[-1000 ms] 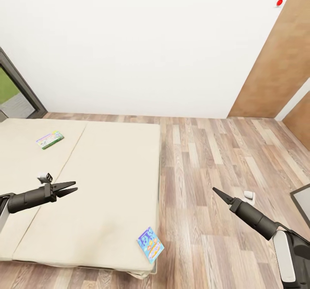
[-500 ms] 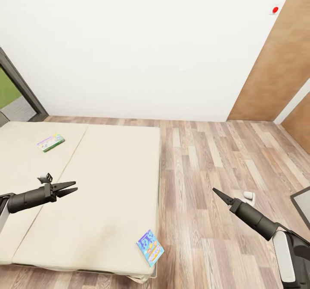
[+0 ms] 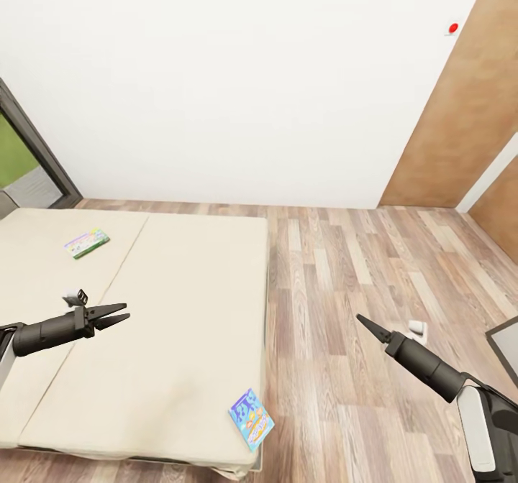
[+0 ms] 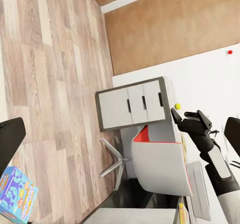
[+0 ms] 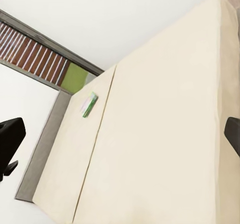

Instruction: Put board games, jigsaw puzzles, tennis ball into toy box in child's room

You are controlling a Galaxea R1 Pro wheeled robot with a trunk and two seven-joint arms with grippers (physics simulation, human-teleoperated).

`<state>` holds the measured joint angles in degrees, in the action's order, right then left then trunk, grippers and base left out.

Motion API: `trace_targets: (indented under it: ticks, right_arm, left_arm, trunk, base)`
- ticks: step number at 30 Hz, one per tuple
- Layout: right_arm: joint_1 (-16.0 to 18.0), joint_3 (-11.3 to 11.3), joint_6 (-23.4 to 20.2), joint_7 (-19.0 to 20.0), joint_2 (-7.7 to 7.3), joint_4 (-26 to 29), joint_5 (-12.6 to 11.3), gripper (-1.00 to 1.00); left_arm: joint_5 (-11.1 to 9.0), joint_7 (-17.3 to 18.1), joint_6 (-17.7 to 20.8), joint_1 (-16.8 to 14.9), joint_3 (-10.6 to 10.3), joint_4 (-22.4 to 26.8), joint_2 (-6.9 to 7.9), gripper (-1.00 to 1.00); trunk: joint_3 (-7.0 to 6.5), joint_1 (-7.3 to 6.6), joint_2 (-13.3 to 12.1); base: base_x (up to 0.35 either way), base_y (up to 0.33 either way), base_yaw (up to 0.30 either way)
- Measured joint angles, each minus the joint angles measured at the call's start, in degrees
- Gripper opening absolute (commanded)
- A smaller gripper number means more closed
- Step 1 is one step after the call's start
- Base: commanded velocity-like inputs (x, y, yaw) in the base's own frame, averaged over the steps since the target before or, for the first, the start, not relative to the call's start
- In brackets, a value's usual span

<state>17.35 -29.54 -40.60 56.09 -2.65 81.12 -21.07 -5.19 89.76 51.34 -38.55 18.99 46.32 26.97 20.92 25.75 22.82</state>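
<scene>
Approach to bed, both arms empty.
Head view: blue board game [image 3: 251,419] at the bed [image 3: 180,310] near right corner, right of left gripper [image 3: 115,315], jaws parted; right gripper [image 3: 362,320] open. Left wrist view: box [image 4: 15,193] near. Right wrist view: green-white game [image 5: 89,104] far.

On the bed [image 3: 165,303] to your left, one board game [image 3: 86,243] lies far back, another [image 3: 251,419] at the near right corner, floor [image 3: 360,289] to its right.
</scene>
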Motion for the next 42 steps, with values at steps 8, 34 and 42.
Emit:
trace_targets:
  ticks: [8, 34, 42]
  right_arm:
    - [-0.02, -0.01, 0.02, 0.0, 0.02, 0.01, -0.16, 1.0]
    - [-0.01, -1.25, 0.0, 0.19, -0.12, -0.05, -0.17, 1.0]
    - [-0.02, -1.26, 0.0, 0.02, -0.13, -0.06, -0.12, 1.0]
  left_arm:
    - [-0.03, 0.0, 0.0, 0.0, -0.05, 0.0, 0.0, 1.0]
    - [-0.02, 0.0, 0.0, 0.0, -0.01, 0.0, 0.0, 1.0]
    - [-0.02, 0.0, 0.0, 0.0, -0.15, 0.0, 0.0, 1.0]
  trunk:
    - [-0.76, 0.0, 0.0]
    - [-3.22, 0.0, 0.0]
    - [-3.98, 0.0, -0.01]
  base:
    - [0.0, 0.0, 0.0]
    - [0.0, 0.0, 0.0]
    - [0.0, 0.0, 0.0]
